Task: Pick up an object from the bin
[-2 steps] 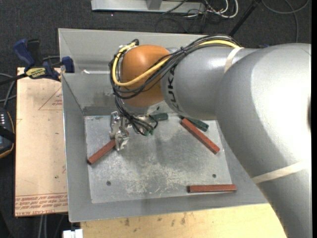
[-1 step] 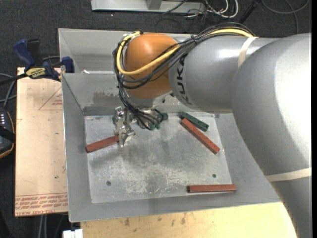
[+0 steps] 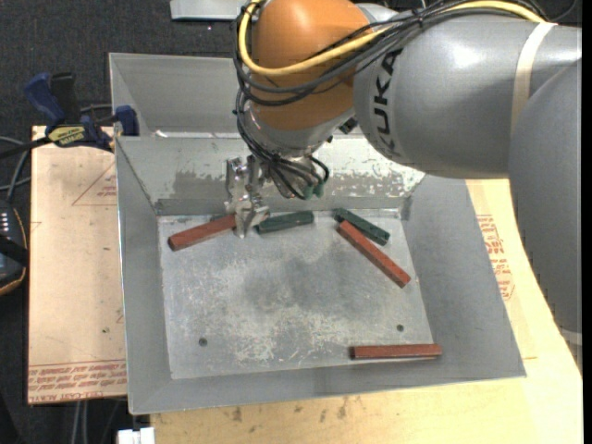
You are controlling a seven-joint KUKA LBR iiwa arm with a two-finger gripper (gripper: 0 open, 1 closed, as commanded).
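Grey metal bin (image 3: 277, 313), 5 loose sticks on its floor, none heaped. Far left: red-brown flat stick (image 3: 202, 233) in the back-left part of the floor, near the foot of the back wall. It lies slantwise, left end nearer the front, right end nearer the back. Jaws sit at that right end, touching or just above it, can't tell which. Also can't tell if they're released or clenched; the stick isn't seen betw. them. Just right of the jaws: short dark green stick (image 3: 285, 222), approx. parallel to the back wall, its left end just beside the jaws. Further right, apart from it: 2nd dark green stick (image 3: 363, 227), slanting down to the right. Just below that: longer red-brown stick (image 3: 374, 254), same slant, upper end close to the green one; contact unclear. Front-right corner: another red-brown stick (image 3: 395, 351), flat, parallel to the front edge, well apart from the rest. Above the jaws: orange wrist cover (image 3: 301, 44) w/ yellow & black cables, joined to the grey arm (image 3: 462, 81) on the right.
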